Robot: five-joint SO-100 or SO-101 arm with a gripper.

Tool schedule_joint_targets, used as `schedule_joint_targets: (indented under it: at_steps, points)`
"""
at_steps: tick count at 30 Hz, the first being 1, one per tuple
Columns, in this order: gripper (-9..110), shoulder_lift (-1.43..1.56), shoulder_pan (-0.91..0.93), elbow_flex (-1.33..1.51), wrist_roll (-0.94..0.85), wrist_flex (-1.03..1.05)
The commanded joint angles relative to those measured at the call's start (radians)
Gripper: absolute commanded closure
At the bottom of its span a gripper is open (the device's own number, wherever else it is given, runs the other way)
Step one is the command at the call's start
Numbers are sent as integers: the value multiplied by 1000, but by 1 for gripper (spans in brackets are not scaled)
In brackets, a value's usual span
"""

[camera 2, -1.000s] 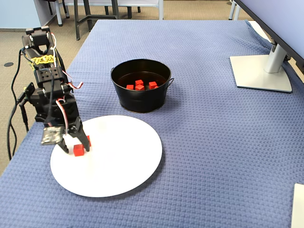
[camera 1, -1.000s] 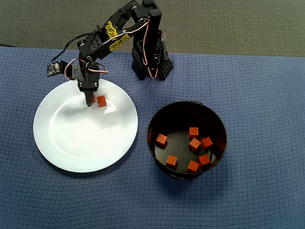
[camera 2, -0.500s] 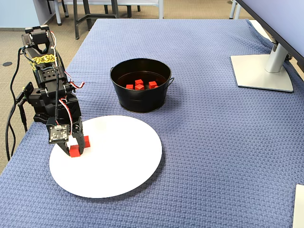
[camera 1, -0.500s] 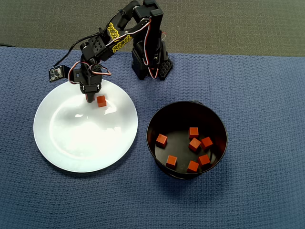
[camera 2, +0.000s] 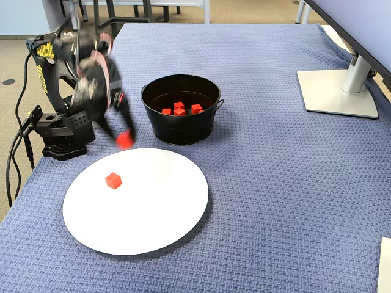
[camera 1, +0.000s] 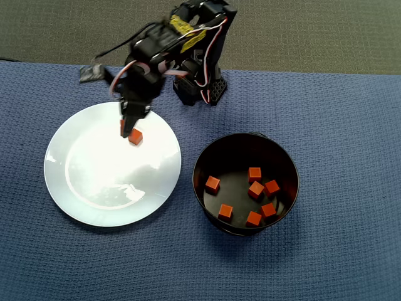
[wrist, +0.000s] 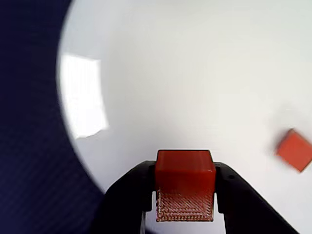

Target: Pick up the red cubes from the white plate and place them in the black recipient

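Observation:
My gripper (wrist: 185,171) is shut on one red cube (wrist: 185,181), each black finger pressed against a side of it. In the fixed view the gripper (camera 2: 124,139) hangs blurred above the far edge of the white plate (camera 2: 153,207) with that cube (camera 2: 124,140) in it. A second red cube (camera 2: 113,180) lies loose on the plate (wrist: 195,73), at the right in the wrist view (wrist: 294,149). The overhead view shows one cube (camera 1: 135,137) by the gripper (camera 1: 128,130), over the plate (camera 1: 94,182). The black recipient (camera 1: 197,169) holds several red cubes (camera 1: 255,188).
The arm's base (camera 1: 200,88) stands at the cloth's left edge, left of the recipient (camera 2: 180,128). Cables (camera 2: 15,159) hang off the table's left side. A monitor stand (camera 2: 336,91) sits far right on the blue cloth (camera 2: 275,183).
The gripper has lifted off the plate with one cube and swung toward the black recipient. The other cube stays on the plate.

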Motion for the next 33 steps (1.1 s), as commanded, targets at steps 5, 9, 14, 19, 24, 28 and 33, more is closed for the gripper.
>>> schedule_joint_targets:
  at_steps: [5,9,14,19,24,28,33]
  points:
    - [102,161,-474,-44,443,-133]
    - [102,173,-718,100,511,-259]
    - [60,132,-989,115,410,-83]
    - [62,147,-618,-40,250,38]
    - [66,170,-222,29,41,-43]
    - [67,129,-20,95,-100,-103]
    - [69,46,129,163,-419,-44]
